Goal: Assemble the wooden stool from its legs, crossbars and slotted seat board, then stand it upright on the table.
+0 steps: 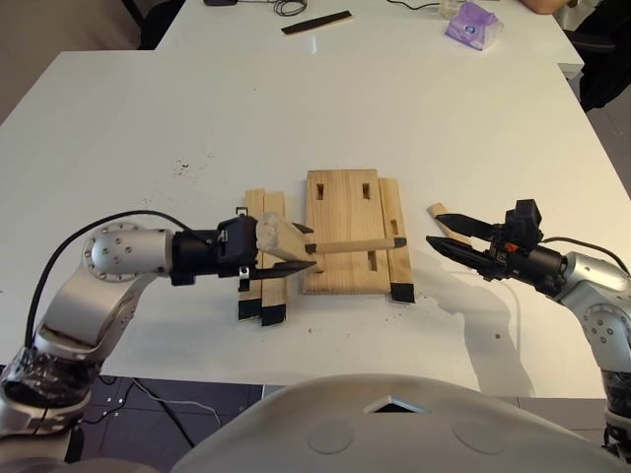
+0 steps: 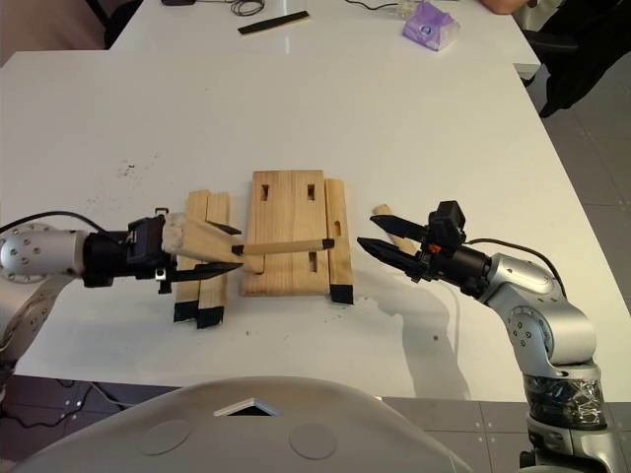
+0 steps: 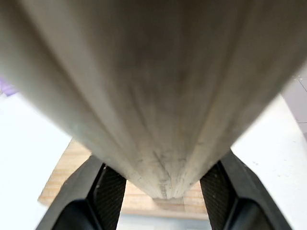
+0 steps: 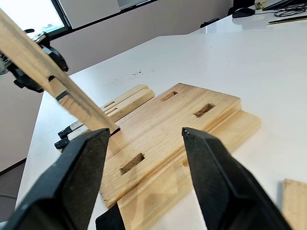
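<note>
Slotted seat board (image 1: 340,212) flat mid-table, black-tipped legs (image 1: 264,292) lying alongside — held leg (image 1: 355,244) upright in its slot

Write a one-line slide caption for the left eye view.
Left jaws hold a long wooden stool piece over the slotted seat board, while the right jaws wait open beside it.

seat board (image 1: 340,212) on table (image 1: 296,108), legs (image 1: 264,202) just left.
</note>
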`<state>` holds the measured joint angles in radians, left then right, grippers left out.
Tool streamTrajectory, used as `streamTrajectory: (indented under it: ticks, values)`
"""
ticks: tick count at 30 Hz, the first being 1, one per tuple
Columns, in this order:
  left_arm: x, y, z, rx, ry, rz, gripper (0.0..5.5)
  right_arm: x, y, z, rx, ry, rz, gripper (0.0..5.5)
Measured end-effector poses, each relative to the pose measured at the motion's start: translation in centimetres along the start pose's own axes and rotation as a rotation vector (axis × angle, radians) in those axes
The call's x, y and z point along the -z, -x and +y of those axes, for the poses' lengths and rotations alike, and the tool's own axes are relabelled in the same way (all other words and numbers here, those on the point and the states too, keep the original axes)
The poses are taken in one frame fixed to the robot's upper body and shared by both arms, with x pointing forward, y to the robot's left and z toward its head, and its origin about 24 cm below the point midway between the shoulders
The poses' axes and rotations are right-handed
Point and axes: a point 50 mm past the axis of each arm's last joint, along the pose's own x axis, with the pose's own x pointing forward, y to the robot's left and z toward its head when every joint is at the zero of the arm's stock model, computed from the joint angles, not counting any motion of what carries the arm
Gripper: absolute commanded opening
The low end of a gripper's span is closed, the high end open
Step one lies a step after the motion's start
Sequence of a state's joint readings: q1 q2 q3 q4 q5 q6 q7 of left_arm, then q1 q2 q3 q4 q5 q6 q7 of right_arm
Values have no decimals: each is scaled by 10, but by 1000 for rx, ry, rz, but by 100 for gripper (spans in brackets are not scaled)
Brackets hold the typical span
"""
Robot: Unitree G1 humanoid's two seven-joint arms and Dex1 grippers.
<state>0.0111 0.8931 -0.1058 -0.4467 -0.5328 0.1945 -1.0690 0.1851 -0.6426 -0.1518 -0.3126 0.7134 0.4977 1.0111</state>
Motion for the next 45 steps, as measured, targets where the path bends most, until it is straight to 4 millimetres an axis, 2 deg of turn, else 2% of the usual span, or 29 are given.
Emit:
streamTrajectory:
  ticks: [1,2,3,5,6,7,10,14,17,19,21,23,26,34,41,44,45]
  values:
    - [1,-1,4,-3,3,1,203,-1,-1,-1,-2,6,4,277]
    - [1,-2,7,-6,0,1,241,0,-1,-1,-5,5,4,277]
    - [1,-2,10,-10,-9,1,253,0,-1,-1,-5,3,4,277]
    - [24,-1,10,-35,8,155,289,0,-2,-1,-8,4,5,277]
    - [45,-1,4,-43,68,247,305,1,-2,-1,-9,8,9,277]
    - [53,-1,0,-38,101,273,321,2,-3,-1,-10,7,13,277]
    - [49,1,2,-73,113,268,335,3,-4,0,-16,14,16,277]
    - [35,21,4,-166,116,264,335,7,0,2,-2,7,17,277]
    - [28,36,3,-282,117,296,335,11,7,4,34,-3,17,277]
    - [22,44,5,-435,130,310,335,14,9,7,59,9,24,277]
    - [20,48,-3,-518,172,342,335,21,11,13,86,3,36,277]
    - [22,42,-21,-531,283,343,335,27,13,18,114,-15,30,277]
    - [22,32,-37,-546,380,341,335,28,12,18,151,-15,23,277]
    - [37,39,-40,-644,423,464,335,27,8,21,184,-5,-5,277]
    - [57,35,-76,-567,528,524,335,29,7,23,178,-11,-1,277]
    - [65,38,-78,-560,542,533,335,29,7,23,179,-12,-2,277]
    - [74,45,-76,-574,561,561,335,29,8,23,181,-12,-2,277]
